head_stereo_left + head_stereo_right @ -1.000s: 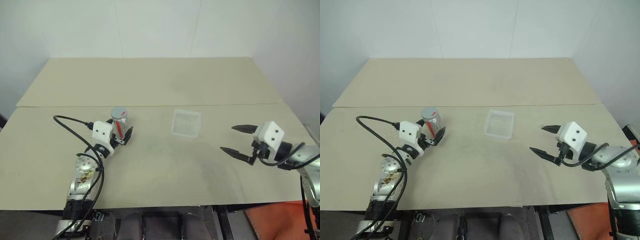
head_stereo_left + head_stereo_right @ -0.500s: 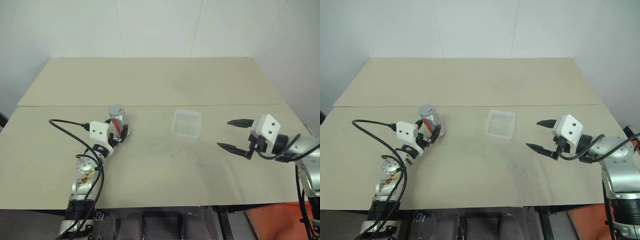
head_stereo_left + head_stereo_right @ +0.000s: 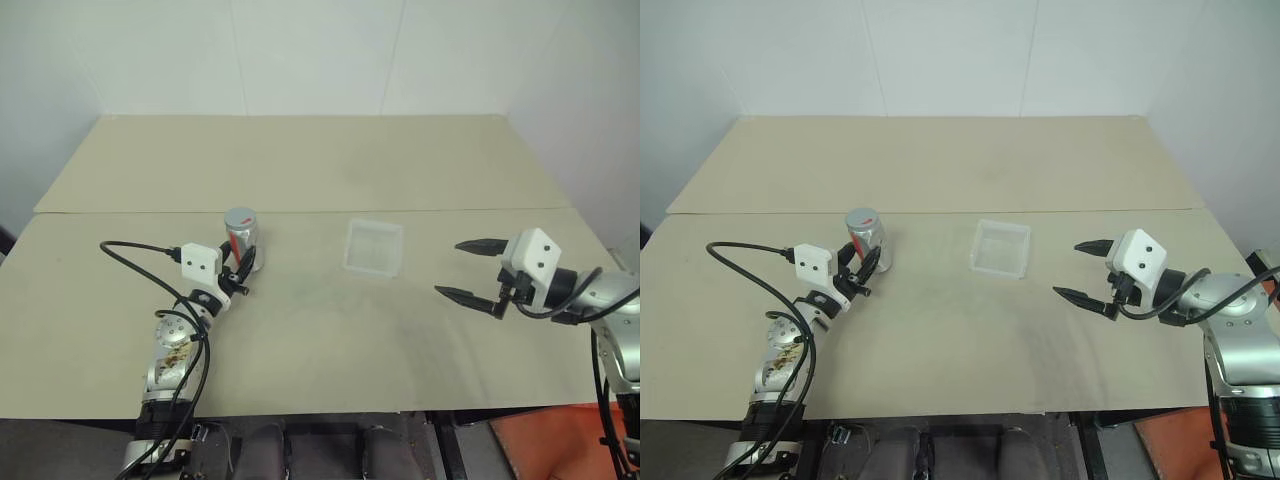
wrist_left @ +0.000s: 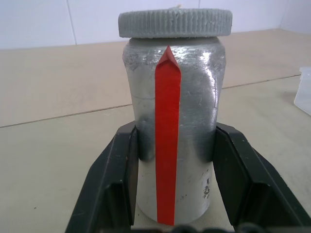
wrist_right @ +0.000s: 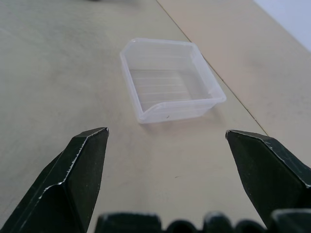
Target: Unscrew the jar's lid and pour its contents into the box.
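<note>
The jar (image 3: 241, 240) stands upright on the table at the left, silvery with a red stripe (image 4: 167, 141) down its side. Its ribbed grey lid (image 4: 175, 23) is screwed on top. My left gripper (image 3: 240, 268) is shut on the jar, one black finger (image 4: 114, 179) pressed to each side of its lower half. The contents are hidden inside. The clear shallow box (image 3: 373, 248) (image 5: 167, 80) sits near the table's middle, also seen ahead of my right hand. My right gripper (image 3: 474, 268) hovers open to the right of the box, nothing between its fingers.
The beige table (image 3: 320, 330) has a seam (image 3: 450, 209) running across it behind the jar and box. A white wall rises at the far side. A black cable (image 3: 140, 255) loops from my left wrist.
My left gripper has closed from wide open onto the jar's sides. The jar now stands a little straighter. My right gripper has stayed open, shifted slightly.
</note>
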